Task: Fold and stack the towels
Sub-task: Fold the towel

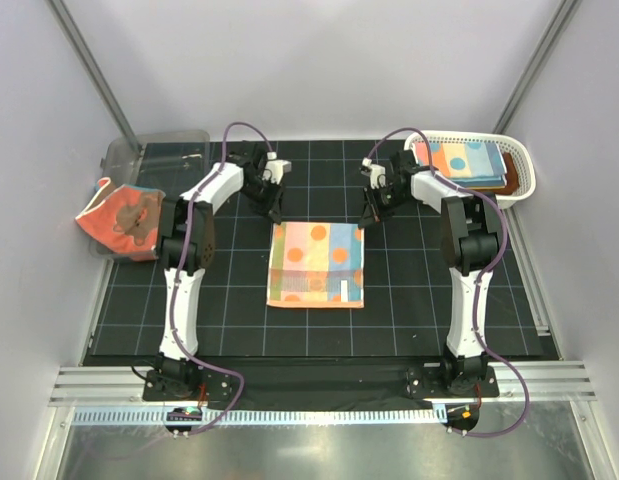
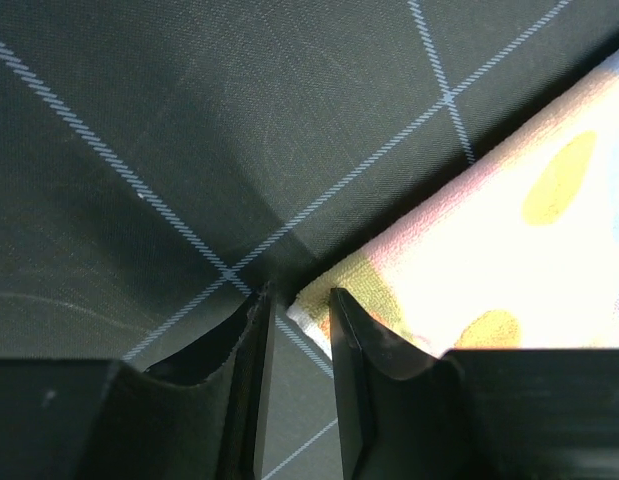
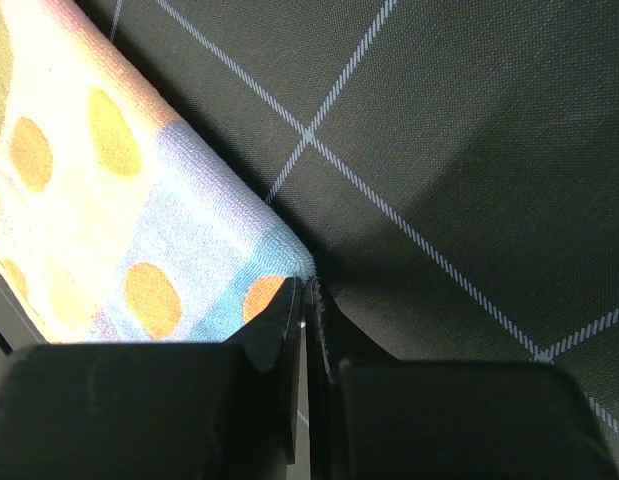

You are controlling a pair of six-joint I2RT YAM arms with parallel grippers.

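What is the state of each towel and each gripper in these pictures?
polka-dotted towel: lying flat on the mat, between the two arms.
bear towel: crumpled, not folded, at the clear bin.
stacked towels: folded, inside the white basket.
left gripper: jaws slightly open at a corner of the flat towel.
right gripper: jaws shut at another corner; whether they pinch cloth is unclear.

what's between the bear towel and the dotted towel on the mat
In the top view, the left arm stands between the bear towel and the dotted towel; otherwise bare black mat.
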